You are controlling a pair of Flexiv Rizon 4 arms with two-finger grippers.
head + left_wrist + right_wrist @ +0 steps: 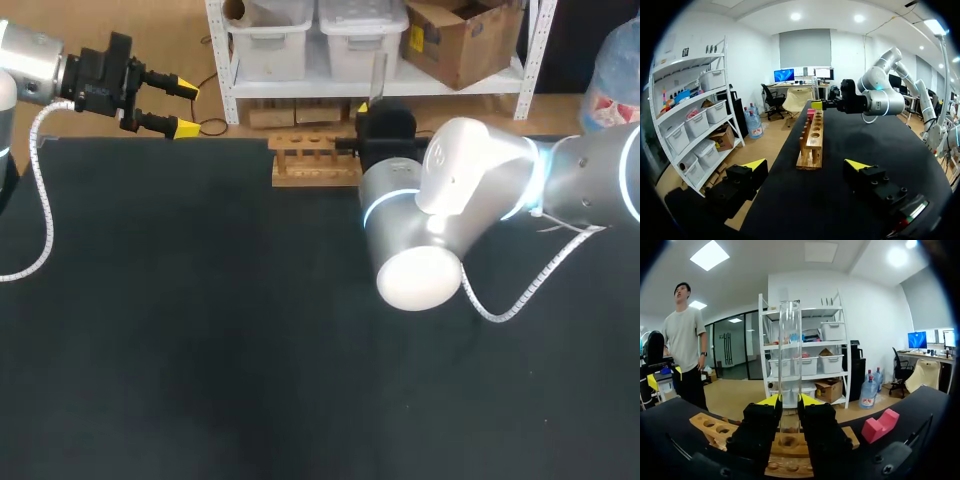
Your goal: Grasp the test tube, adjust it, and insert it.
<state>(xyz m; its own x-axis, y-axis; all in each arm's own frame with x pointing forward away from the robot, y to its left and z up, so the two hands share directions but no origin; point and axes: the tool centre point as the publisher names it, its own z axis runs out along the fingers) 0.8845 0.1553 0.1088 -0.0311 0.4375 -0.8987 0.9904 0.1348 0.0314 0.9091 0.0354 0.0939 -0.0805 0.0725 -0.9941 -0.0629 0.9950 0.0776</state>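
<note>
The test tube (790,365) stands upright, clamped between the fingers of my right gripper (790,402), which grasp it from both sides low on its length, so most of the clear glass rises above the yellow tips. Its lower end is down at the top of the wooden rack (715,427), over one of the holes; I cannot tell whether it has actually entered. In the head view the tube (378,75) shows as a pale clear column above the right gripper (368,108), just beside the right end of the rack (315,160), which sits at the far edge of the black worktop (200,330). A pink block (880,425) lies near the rack, beside my right fingers. My left gripper (187,109) hangs at the far left corner of the worktop, well apart from the rack, its fingers spread and grasping nothing. From the left wrist view the rack (811,140) runs lengthwise ahead of those released fingers, with my right gripper (817,104) at its far end.
</note>
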